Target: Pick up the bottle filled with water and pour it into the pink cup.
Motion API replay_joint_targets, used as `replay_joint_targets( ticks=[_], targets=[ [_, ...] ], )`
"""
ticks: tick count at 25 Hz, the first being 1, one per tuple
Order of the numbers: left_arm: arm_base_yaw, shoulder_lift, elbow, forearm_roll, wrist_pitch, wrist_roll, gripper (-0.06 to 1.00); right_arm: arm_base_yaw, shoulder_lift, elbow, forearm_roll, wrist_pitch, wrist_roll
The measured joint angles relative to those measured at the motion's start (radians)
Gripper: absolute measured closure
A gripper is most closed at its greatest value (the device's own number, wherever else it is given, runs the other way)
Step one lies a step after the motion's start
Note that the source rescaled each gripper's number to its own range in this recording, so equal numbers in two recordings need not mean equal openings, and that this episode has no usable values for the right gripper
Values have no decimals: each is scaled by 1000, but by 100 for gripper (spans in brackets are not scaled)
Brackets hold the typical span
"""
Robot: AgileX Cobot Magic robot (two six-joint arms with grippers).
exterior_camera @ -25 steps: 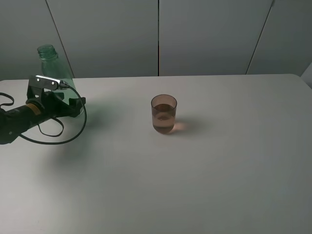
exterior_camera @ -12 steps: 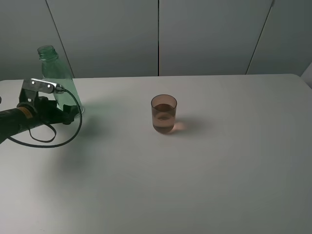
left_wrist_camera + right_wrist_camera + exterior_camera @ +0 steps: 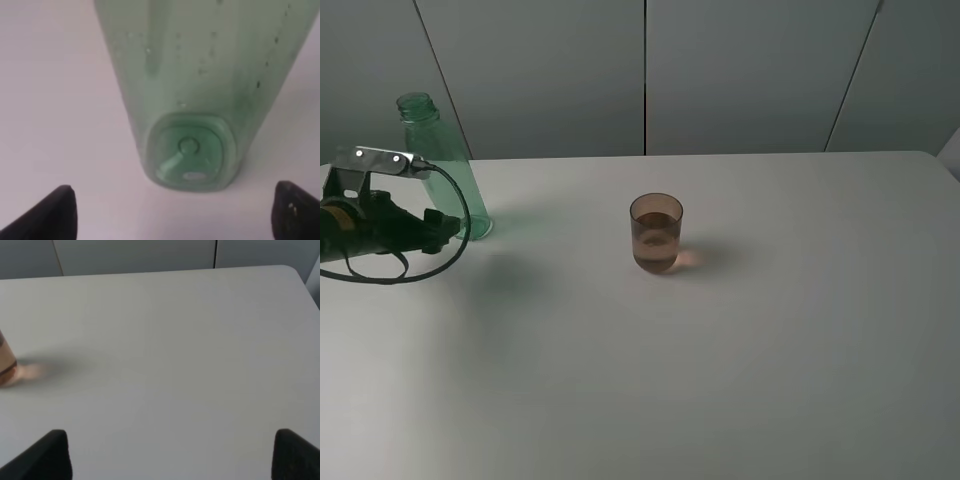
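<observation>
Presently the bottle (image 3: 442,170) stands upright on the table (image 3: 720,350) at the far left, at about 9 o'clock from the cup (image 3: 656,234) and well apart from it. The bottle is green, transparent and uncapped; its neck rises against the grey wall panels (image 3: 740,70) behind the table.

The left gripper (image 3: 447,227) hangs just in front of the bottle's lower body, pointing toward 3 o'clock, with a looped black cable (image 3: 405,270) hanging round the wrist. In the left wrist view its fingers (image 3: 47,215) sit wide apart at the two lower corners of the frame, with the bottle (image 3: 200,95) beyond them and clear of both tips. Nothing lies between the fingers; they hold nothing. Droplets cling to the inside wall of the bottle, and its moulded base rests flat on the table.

The cup stands upright near the table's centre. It is translucent brownish pink and holds some liquid in its lower part. A pink glow falls on the table at its 3 o'clock side.

The right gripper (image 3: 172,455) does not appear in the high view. In its own wrist view the fingers (image 3: 297,455) are spread wide over bare table, gripping nothing. The cup's edge (image 3: 6,365) shows at the margin of that view, well apart from the fingers.
</observation>
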Motion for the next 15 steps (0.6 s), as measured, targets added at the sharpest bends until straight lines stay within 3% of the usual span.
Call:
replay_joint_targets(
  ticks=[9,15],
  targets=[
    [0,-410,0,77,437,-163,-6,0,0,0,0,0,0],
    [0,-624,-125,73,813,-219,-5,0,0,0,0,0,0]
  ],
)
